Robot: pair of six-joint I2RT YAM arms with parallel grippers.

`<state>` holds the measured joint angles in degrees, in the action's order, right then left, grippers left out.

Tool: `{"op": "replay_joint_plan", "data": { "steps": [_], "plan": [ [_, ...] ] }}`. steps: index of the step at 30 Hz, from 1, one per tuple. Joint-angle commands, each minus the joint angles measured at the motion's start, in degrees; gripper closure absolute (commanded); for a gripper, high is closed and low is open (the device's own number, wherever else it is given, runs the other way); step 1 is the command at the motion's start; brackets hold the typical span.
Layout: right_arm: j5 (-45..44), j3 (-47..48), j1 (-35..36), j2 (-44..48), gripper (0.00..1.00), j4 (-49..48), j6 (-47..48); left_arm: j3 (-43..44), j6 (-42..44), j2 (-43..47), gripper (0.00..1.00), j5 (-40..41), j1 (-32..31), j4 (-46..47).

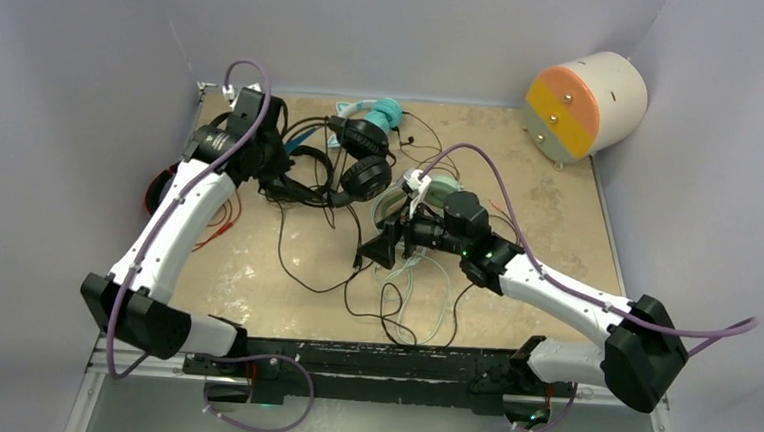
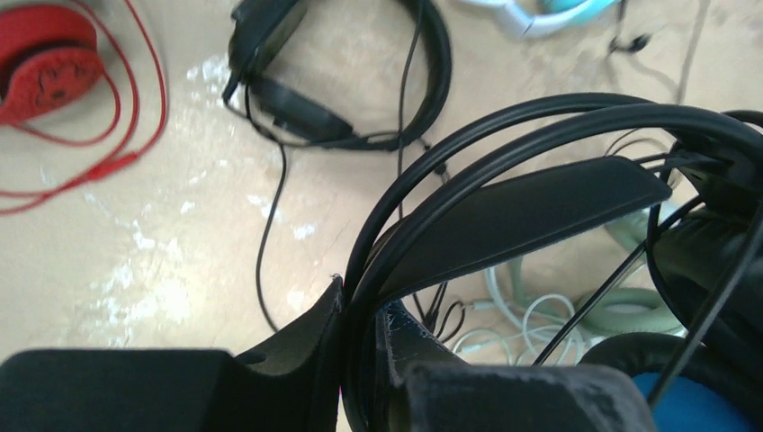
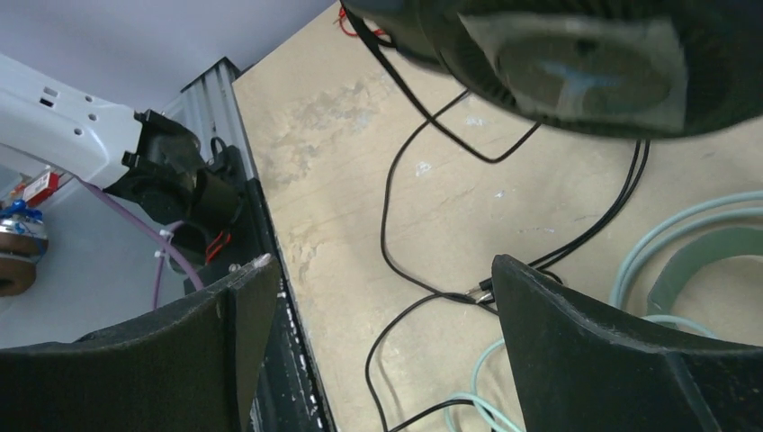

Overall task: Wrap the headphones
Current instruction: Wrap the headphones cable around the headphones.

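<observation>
Top external view: the left gripper reaches to the far left part of the table, beside the black headphones, whose ear cups lie near the middle of the far side. From up here I cannot tell how its jaws stand. The teal headphones lie just beyond the black pair, at the far edge. The red headphones sit at the left edge, half hidden behind the left arm. The right gripper hangs over the centre above a tangle of thin cables, with the mint-green headphones partly under its wrist. A cream drum with an orange face stands at the far right corner.

Left wrist view: the jaws are closed down tight on the thin black headband of the black headphones, which crosses the frame to a blue-lined ear cup at the lower right. The red headphones lie at the upper left, a small black headset at the top centre, and the mint-green headphones lie behind the band, to the right.

Right wrist view: the jaws stand wide apart with nothing between them. Black cables cross the table below, a pale green cable lies to the right, and a black ear cup fills the top.
</observation>
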<state>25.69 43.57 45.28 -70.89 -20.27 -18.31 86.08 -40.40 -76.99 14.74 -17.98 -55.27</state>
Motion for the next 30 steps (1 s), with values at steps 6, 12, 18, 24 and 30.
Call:
{"op": "replay_joint_plan", "data": {
  "steps": [6,12,18,24,30],
  "plan": [
    [-4.63,-4.29,0.09,2.11,0.1,-9.16,-0.98,9.76,-5.98,-5.35,1.0,-4.97,0.75,-9.49],
    [-6.98,-8.81,0.16,0.25,0.07,-17.95,-3.56,8.17,-5.47,-2.48,1.0,-8.09,0.75,-5.69],
    [-5.99,-11.65,0.1,-3.97,0.06,-27.49,-3.69,13.31,-5.63,-0.53,1.0,-6.3,0.75,-8.77],
    [-2.16,-13.63,0.12,-5.8,0.04,-35.71,-1.14,25.1,-6.28,-1.06,1.0,-6.57,0.75,-17.57],
    [-0.87,-9.82,0.21,-11.29,0.01,-41.15,0.78,38.79,-6.18,-5.38,1.0,-11.78,0.75,-25.24]
  ]
}}
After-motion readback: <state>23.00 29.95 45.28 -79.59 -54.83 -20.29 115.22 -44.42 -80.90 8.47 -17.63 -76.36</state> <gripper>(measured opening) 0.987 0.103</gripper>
